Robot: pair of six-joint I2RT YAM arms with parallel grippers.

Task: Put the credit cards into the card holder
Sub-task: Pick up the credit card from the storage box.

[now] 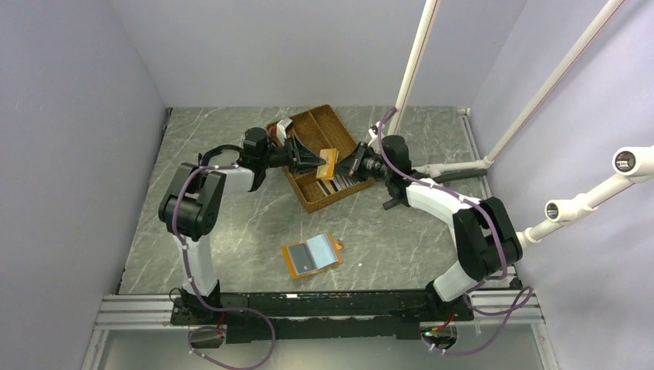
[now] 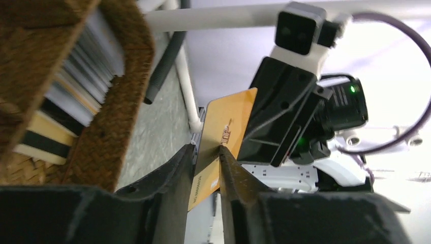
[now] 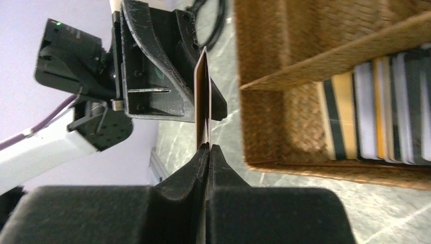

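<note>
Two robot arms meet over a grey marbled bench point(image 1: 231, 231), the left arm point(image 1: 197, 204) reaching in from the left and the right arm point(image 1: 470, 223) from the right, their tips facing each other above a brown divided wicker tray point(image 1: 322, 122) at the far middle of the bench. A row of credit cards point(image 3: 386, 112), orange, white, grey and dark, stands on edge in the tray's near compartment. Well apart from the tray, on the near side of the bench between the two arm bases, the small orange-tan card holder point(image 1: 292, 262) lies open and flat with its pale lining up. Between the two tools, just above the tray's near right part, a single orange card point(image 2: 227, 124) is held on edge. The right tool point(image 3: 207, 147) has its jaws pressed together on one edge of this card. The left tool point(image 2: 206, 151) has its jaws drawn in narrowly on either side of the card's other end, with a sliver of gap showing beside it, so it cannot be told whether they actually pinch it.
</note>
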